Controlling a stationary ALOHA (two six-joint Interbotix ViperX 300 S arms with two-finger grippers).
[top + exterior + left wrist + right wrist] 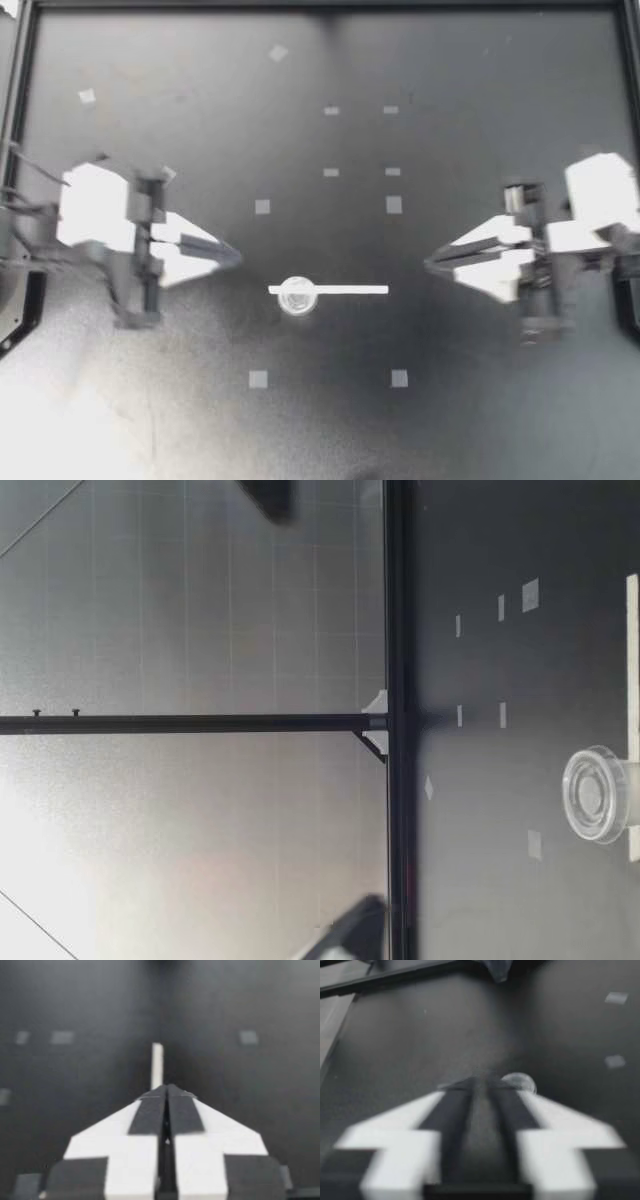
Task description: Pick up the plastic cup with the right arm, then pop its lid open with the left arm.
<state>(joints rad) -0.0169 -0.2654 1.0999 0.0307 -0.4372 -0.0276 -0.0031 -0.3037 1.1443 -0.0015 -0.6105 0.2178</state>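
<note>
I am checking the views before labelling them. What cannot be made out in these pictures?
Clear cup: in the left wrist view my left gripper hides it.
White strip: cut off by the low view's edge.
Right wrist view: blurred; my right gripper covers part of the cup.

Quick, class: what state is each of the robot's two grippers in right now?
Left gripper: shut, holding nothing.
Right gripper: open by a narrow gap, holding nothing.

A robotics lab bench: a matte black table (500,420) boxed in by a black frame rail (320,5) and dotted with grey tape squares (258,379). The left gripper (232,256) and right gripper (432,265) flank it. A gridded backdrop panel (200,630) stands past its far edge.
</note>
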